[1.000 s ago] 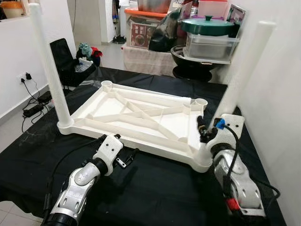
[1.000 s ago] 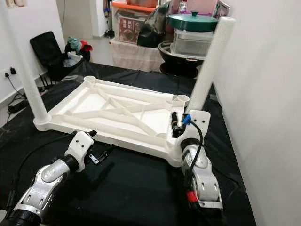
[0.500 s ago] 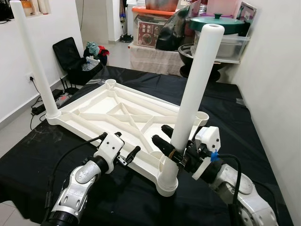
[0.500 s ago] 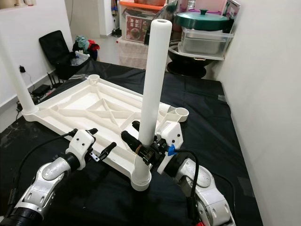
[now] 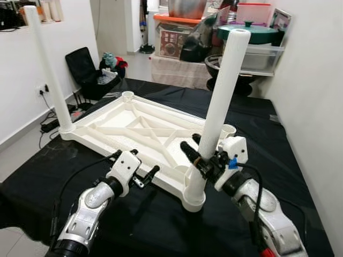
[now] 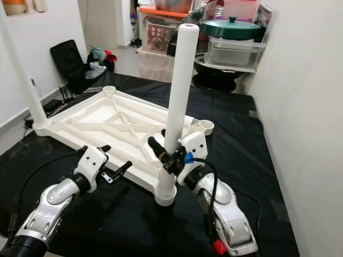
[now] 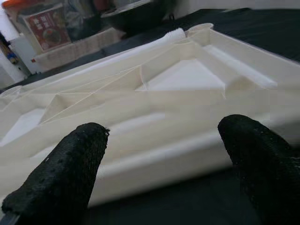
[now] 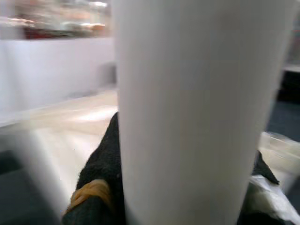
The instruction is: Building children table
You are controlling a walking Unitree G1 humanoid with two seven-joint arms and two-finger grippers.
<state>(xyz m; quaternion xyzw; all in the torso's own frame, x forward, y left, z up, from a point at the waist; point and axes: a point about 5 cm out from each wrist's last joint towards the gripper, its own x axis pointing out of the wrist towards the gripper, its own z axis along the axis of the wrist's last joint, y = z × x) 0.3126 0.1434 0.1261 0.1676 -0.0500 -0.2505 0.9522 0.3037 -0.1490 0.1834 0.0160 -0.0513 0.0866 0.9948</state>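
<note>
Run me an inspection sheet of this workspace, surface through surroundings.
Surface: black cloth over the table.
Job's things: white tabletop lying upside down; near left leg and near right leg standing in corner sockets; two far sockets empty.
Clutter: nothing seen.
Grippers: right tool shut on the near right leg; left tool open at the tabletop's near edge.
Cables: black leads along both arms; wall plug wiring.
Surroundings: storage bins, green lid, black bag.
</note>
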